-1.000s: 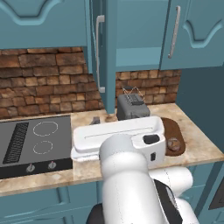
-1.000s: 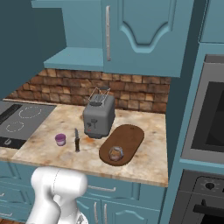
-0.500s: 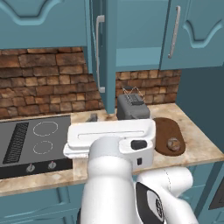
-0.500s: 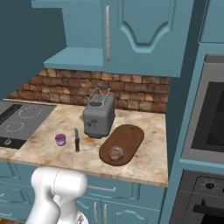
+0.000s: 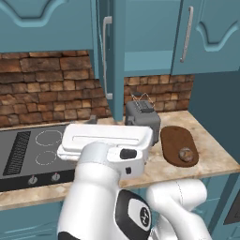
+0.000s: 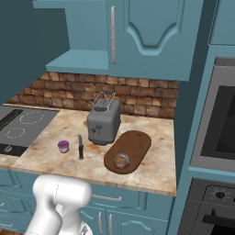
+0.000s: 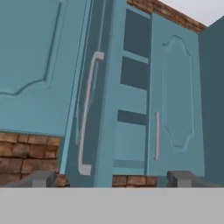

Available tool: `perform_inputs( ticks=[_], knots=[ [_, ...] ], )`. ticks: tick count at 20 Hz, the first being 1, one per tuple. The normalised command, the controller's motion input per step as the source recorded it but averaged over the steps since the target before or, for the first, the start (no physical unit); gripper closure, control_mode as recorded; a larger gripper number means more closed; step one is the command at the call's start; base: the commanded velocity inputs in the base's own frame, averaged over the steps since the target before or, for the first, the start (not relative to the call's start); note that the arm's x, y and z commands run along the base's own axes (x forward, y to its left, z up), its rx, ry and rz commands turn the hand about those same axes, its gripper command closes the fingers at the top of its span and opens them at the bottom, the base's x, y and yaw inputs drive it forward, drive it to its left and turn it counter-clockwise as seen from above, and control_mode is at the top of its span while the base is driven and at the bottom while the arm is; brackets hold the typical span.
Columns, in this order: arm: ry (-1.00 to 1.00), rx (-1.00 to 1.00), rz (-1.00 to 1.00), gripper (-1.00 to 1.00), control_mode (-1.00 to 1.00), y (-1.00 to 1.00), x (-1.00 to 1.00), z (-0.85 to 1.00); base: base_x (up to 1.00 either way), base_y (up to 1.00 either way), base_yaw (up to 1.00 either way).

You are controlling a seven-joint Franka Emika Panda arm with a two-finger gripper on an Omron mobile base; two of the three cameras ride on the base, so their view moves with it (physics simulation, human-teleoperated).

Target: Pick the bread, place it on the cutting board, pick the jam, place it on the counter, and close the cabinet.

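In the right base view the jam (image 6: pixel 63 146) stands on the surface (image 6: pixel 41 147) left of a small dark knife (image 6: pixel 81 147), with the black stovetop (image 6: pixel 18 128) further left; in the left base view the white arm (image 5: pixel 105 145) crosses in front of that stretch, so neither jar nor knife can be seen there. To the right of the knife sits the grey toaster (image 6: pixel 104 121), and right of it the cutting board (image 6: pixel 128 150) lies on the surface with the bread (image 6: pixel 121 161) resting on its near end; the left base view shows the same board (image 5: pixel 178 143) with the bun (image 5: pixel 185 153) toward its near right part. Above, the cabinet (image 5: pixel 112 70) has its left door swung out edge-on toward the camera, its silver handle (image 5: pixel 107 58) facing left, while the right door (image 5: pixel 206 33) is closed. The hand view looks up at that open door (image 7: pixel 94 100) from close by, and through the gap beside it shelves (image 7: pixel 131 117) appear with nothing visible on them. The tool (image 7: pixel 111 178) has its two tips wide apart, holding nothing.
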Motion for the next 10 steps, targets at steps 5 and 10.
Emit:
perform_inputs(
  ticks=[5, 10],
  knots=[
    [-0.05, 0.0, -0.09, -1.0, -1.0, 0.13, 0.26, 0.0, 0.0, 0.0, 0.0],
    [-0.04, 0.0, -0.09, -1.0, -1.0, 0.1, 0.26, 0.0, 0.0, 0.0, 0.0]
  ],
)
